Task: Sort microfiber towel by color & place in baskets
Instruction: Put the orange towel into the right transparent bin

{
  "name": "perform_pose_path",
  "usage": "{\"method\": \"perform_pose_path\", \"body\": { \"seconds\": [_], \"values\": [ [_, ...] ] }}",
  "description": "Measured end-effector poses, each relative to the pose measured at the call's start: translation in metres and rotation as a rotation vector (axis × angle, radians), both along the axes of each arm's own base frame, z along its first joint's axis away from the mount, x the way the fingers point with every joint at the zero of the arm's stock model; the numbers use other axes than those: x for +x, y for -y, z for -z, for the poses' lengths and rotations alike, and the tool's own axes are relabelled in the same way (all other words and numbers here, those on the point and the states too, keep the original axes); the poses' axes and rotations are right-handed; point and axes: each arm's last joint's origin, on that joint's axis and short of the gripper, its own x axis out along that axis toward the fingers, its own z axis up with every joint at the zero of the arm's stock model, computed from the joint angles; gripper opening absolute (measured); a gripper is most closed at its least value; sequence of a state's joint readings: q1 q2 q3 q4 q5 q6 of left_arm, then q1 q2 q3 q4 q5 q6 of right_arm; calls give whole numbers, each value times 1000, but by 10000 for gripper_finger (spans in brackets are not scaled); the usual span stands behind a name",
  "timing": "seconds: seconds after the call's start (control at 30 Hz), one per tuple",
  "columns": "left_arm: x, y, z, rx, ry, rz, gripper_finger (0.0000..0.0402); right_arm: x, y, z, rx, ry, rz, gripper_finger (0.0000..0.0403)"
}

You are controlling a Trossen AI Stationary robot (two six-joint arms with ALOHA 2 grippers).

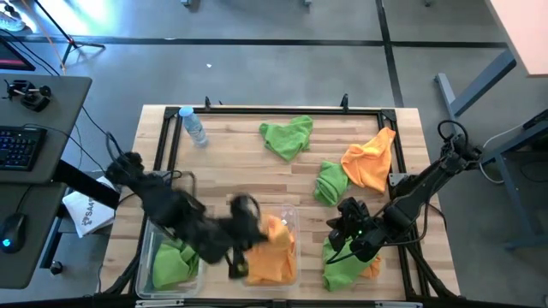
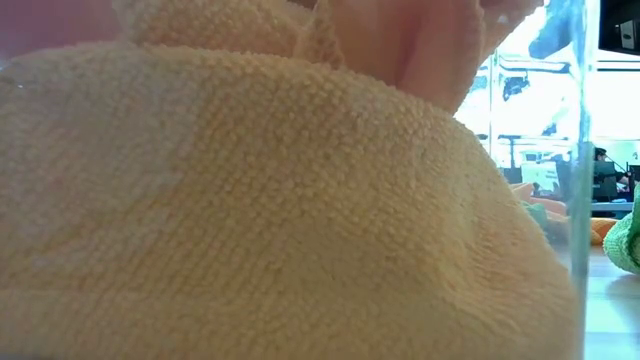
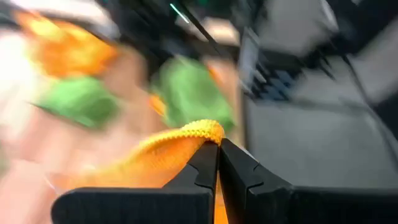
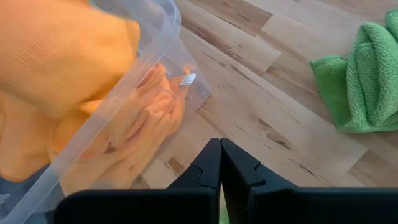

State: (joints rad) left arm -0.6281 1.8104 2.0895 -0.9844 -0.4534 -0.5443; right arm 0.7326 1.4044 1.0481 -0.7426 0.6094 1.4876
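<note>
My left gripper (image 1: 255,229) is over the clear tub (image 1: 294,267) of orange towels near the front edge, shut on an orange towel (image 3: 155,155). The low view is filled by an orange towel (image 2: 260,200) behind that tub's wall. A second tub (image 1: 152,257) at the front left holds green towels (image 1: 175,261). My right gripper (image 1: 347,224) is shut above a green towel (image 1: 342,265) that lies on an orange one (image 1: 373,267). I see nothing between its fingers (image 4: 219,149). Loose towels lie on the table: green (image 1: 287,137), green (image 1: 330,181) and orange (image 1: 370,161). My left gripper pinches a rounded fold or edge of the orange towel (image 3: 202,130) between its two fingertips. The cloth stands up just past the tips and trails away to one side of the fingers. The view is blurred, and I cannot tell how many layers it holds.
A small clear water bottle (image 1: 194,126) lies at the far left of the table. A white packet (image 1: 86,212) lies off the table's left edge, next to a desk with a keyboard. In the right wrist view the orange tub (image 4: 158,43) and a green towel (image 4: 367,74) show.
</note>
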Motion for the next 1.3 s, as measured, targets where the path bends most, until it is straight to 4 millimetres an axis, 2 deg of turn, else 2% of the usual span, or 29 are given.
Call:
{"method": "perform_pose_path", "body": {
  "seconds": [0.17,0.27,0.4,0.5,0.77,1.0,1.17,1.3],
  "values": [
    [7,32,29,-64,-137,157,0,1,-1,-1,10,12,0,0],
    [6,40,41,-24,-187,163,0,2,-1,-1,17,20,0,0],
    [12,35,61,88,-261,35,0,2,-1,-1,15,28,4,0],
    [26,29,78,124,-314,-3,0,2,-1,-2,11,32,7,0],
    [64,23,133,159,-488,55,0,2,-2,-2,11,43,9,0],
    [75,31,178,232,-576,81,0,4,-3,-3,29,64,7,0],
    [79,28,206,125,-583,75,0,5,-4,-4,38,73,7,0],
    [84,27,217,15,-572,82,0,5,-4,-5,43,79,8,0]
  ]
}}
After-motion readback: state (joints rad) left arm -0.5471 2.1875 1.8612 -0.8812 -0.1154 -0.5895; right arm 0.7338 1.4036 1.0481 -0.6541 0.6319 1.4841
